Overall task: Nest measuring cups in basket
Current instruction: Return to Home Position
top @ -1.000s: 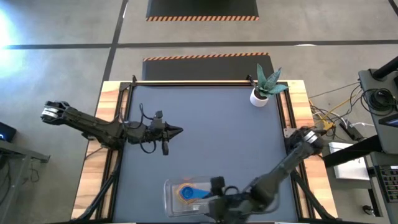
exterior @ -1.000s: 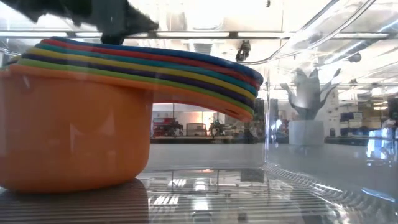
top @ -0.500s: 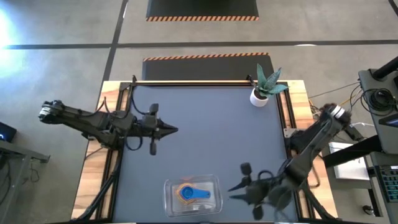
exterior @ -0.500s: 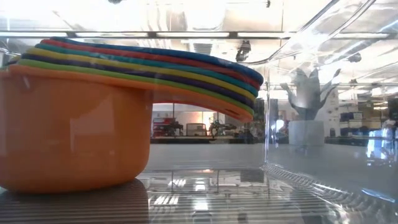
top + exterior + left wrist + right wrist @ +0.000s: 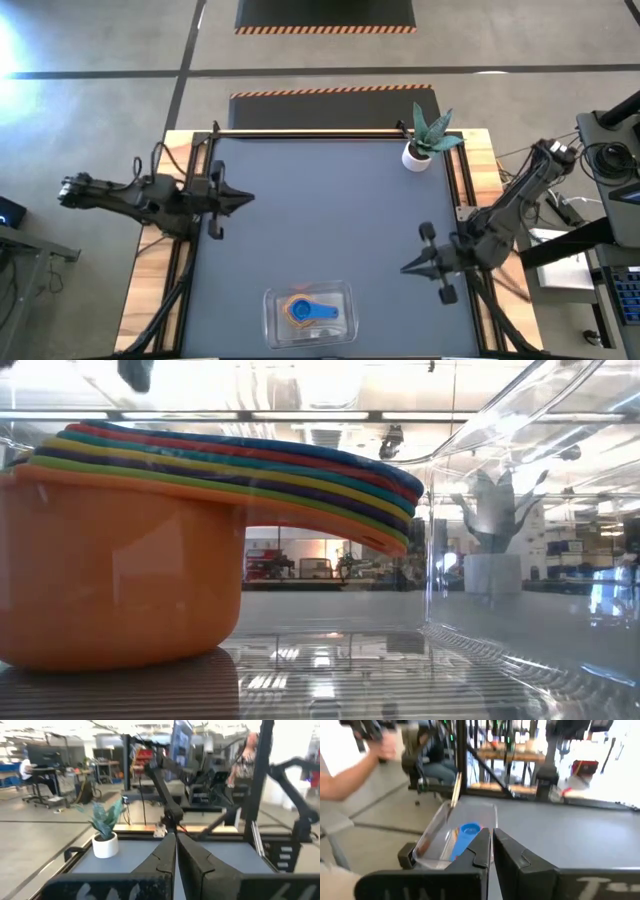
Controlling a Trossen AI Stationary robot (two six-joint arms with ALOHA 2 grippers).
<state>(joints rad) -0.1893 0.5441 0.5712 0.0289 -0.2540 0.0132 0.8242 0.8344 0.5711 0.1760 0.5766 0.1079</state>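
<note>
The measuring cups (image 5: 308, 311) sit nested in one stack, blue on top and orange outermost, inside the clear basket (image 5: 340, 295) near the table's front edge. In the low view the orange cup (image 5: 120, 580) rests on the basket floor and the handles (image 5: 330, 485) fan out to the right. My right gripper (image 5: 405, 270) is shut with nothing in it. It hovers to the right of the basket and points at it. My left gripper (image 5: 248, 197) is shut and holds nothing, over the table's left side.
A white pot with a plant (image 5: 418, 155) stands at the far right corner of the table. A frame rail (image 5: 330, 131) runs along the far edge. In the right wrist view a person's arm (image 5: 345, 780) shows beyond the table.
My right gripper has drawn back from above the basket toward the table's right and far edges, and its fingers have come together. My left gripper has gone toward the table's left edge. The nested cups have stayed still in the basket.
</note>
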